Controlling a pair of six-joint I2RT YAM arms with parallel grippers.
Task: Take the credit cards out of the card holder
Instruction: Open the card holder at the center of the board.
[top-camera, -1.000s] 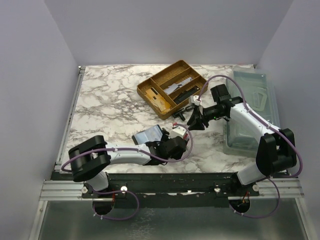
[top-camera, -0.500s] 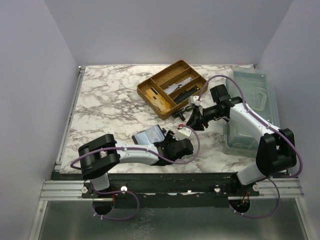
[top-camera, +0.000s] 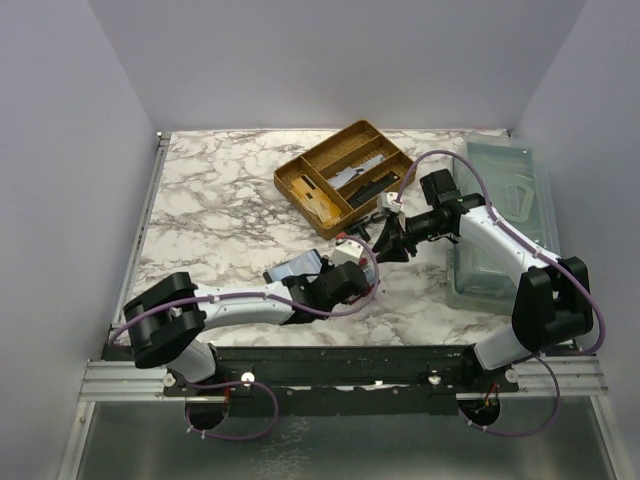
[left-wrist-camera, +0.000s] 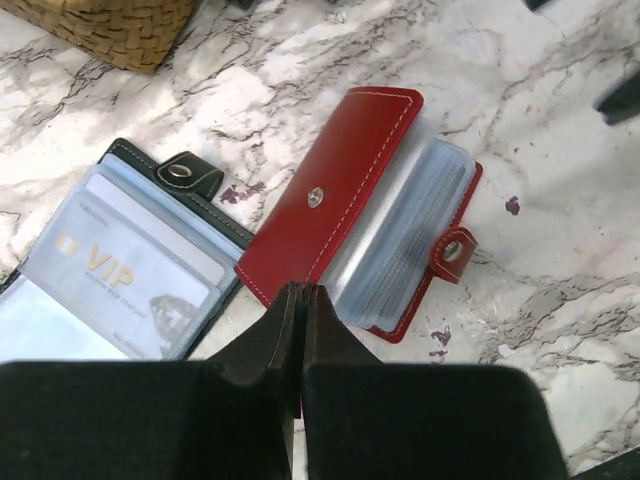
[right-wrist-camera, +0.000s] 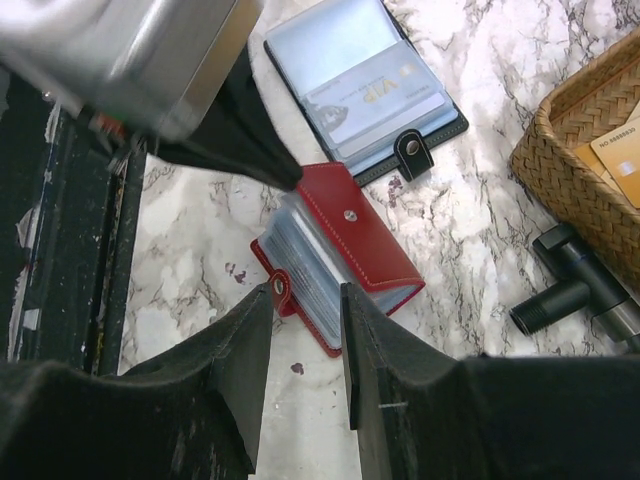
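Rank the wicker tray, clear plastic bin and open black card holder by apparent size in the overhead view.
1. Clear plastic bin, largest.
2. Wicker tray, somewhat smaller.
3. Black card holder, clearly smallest.

The red card holder (left-wrist-camera: 345, 175) has pale stitching; the black card holder (left-wrist-camera: 205, 183) shows pale blue sleeves; the table (left-wrist-camera: 560, 120) is white, grey-veined marble.

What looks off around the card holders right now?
The red holder lies half open, sleeves fanned. The left fingers are shut at its near edge, apparently gripping its cover. Small purple specks dot the marble beside it.
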